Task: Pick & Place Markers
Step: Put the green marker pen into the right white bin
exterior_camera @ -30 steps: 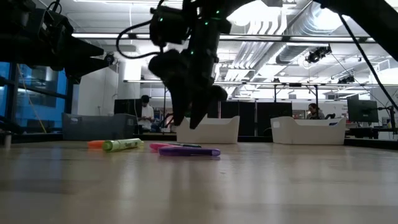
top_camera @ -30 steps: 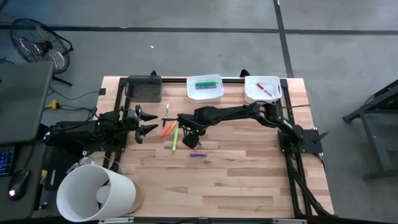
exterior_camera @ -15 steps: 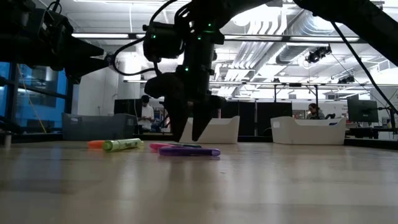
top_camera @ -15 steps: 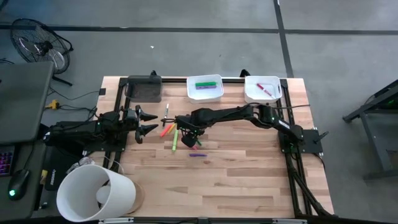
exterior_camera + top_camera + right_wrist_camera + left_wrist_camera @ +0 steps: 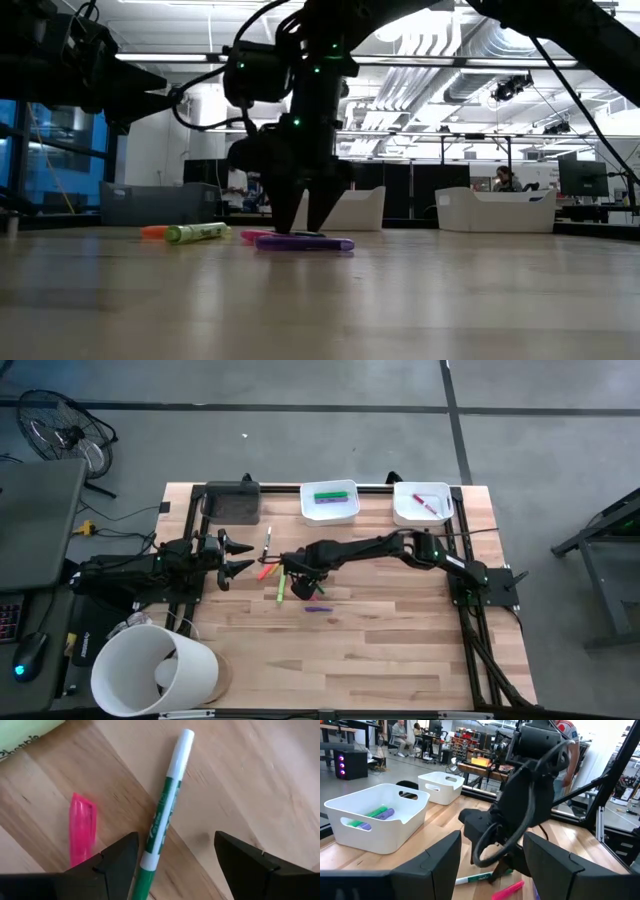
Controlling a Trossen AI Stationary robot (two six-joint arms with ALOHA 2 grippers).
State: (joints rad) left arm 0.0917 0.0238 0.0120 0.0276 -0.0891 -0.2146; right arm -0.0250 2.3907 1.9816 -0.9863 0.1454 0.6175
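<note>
- Two dark, near-black arms are seen in the high view, one at mid left and one across the centre right.
- The right arm (image 5: 380, 546) is built of slim rounded segments joined by bulkier joints; small green lights are shown on its wrist housing in the low view.
- A thick black cable loop is seen on that wrist near the centre of the left wrist view.
- The right gripper (image 5: 172, 870) has two black, wedge-shaped fingers (image 5: 112, 862) with matt, angular faces.
- The left gripper (image 5: 236, 555) ends in two pointed black fingers (image 5: 437, 865), broad and flat-sided.
</note>
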